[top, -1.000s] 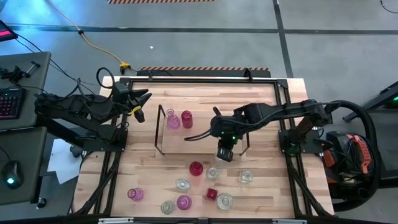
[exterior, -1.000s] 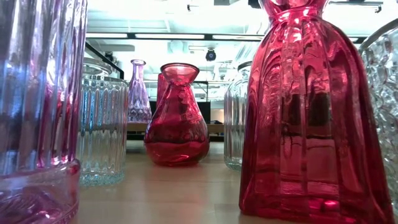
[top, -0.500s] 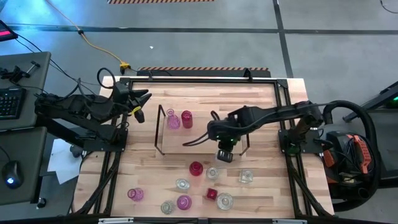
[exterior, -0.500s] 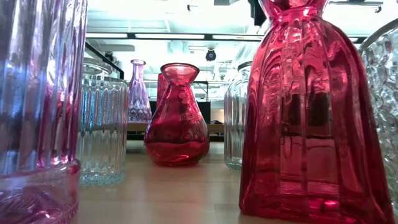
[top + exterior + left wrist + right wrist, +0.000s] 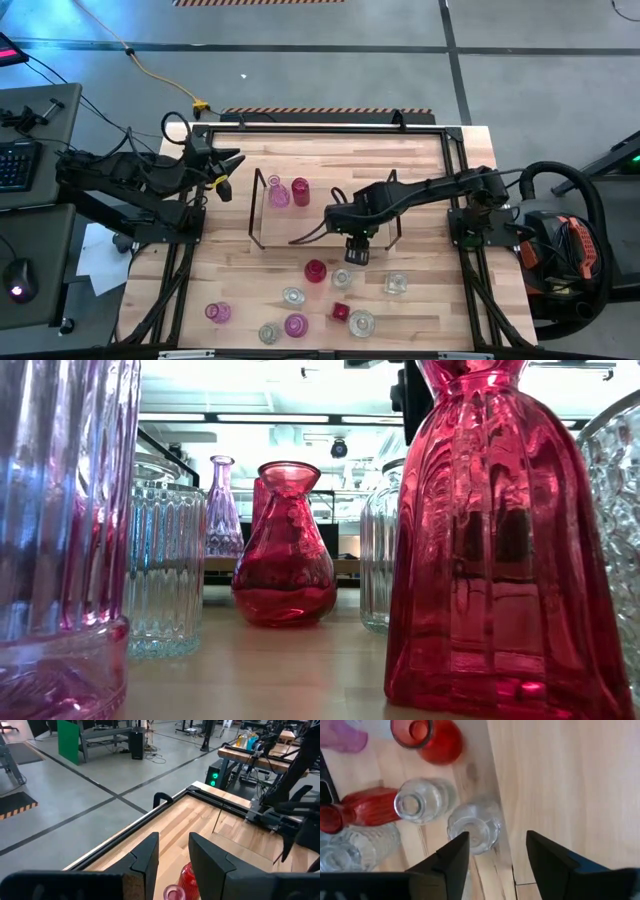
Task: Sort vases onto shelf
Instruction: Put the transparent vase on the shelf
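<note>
Right gripper (image 5: 357, 252), jaws open and empty, hovers over a clear vase (image 5: 343, 278) near the shelf's (image 5: 330, 233) front edge. Next: descend, grasp. Left gripper (image 5: 226, 172) waits at the table's left edge, jaws partly open.

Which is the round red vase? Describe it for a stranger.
Find the wire-ended shelf mid-table. Among the loose red vases on the tabletop, the round one stands nearest the shelf. Its neighbour, the clear vase, is colourless; the small red vase is farther off.
</note>
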Tool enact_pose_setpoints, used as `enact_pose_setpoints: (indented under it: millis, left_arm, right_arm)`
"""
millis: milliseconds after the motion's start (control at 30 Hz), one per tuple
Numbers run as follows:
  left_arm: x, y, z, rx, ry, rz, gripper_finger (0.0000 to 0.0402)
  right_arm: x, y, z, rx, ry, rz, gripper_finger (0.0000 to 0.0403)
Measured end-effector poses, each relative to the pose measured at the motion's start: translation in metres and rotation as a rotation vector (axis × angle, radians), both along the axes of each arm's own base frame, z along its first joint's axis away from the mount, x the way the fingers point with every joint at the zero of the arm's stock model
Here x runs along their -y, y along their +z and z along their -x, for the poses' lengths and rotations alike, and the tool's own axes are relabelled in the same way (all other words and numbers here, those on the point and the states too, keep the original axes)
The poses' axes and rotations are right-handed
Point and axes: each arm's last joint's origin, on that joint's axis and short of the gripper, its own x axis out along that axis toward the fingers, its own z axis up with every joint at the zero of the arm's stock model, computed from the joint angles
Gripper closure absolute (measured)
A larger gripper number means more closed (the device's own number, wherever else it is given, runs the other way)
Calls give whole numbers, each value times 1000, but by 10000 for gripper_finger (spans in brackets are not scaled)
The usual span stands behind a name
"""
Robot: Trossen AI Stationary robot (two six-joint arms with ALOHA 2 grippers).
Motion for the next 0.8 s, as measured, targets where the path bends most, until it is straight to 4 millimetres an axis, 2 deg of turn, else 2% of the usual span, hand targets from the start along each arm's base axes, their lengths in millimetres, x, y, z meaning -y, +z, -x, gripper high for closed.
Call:
enact_pose_setpoints:
  millis: [367,633,800]
  left_arm:
    - [0,-1,0,-8,0,-3,304]
    - [0,-1,0,-9,0,-3,304]
    - [0,-1,0,-8,0,-3,304]
  right_arm:
    - [-9,-4,0,-15,-3,1,242]
    - [-13,-24,-9,-71,36,39,242]
    - [-13,-24,-9,-74,26,43,243]
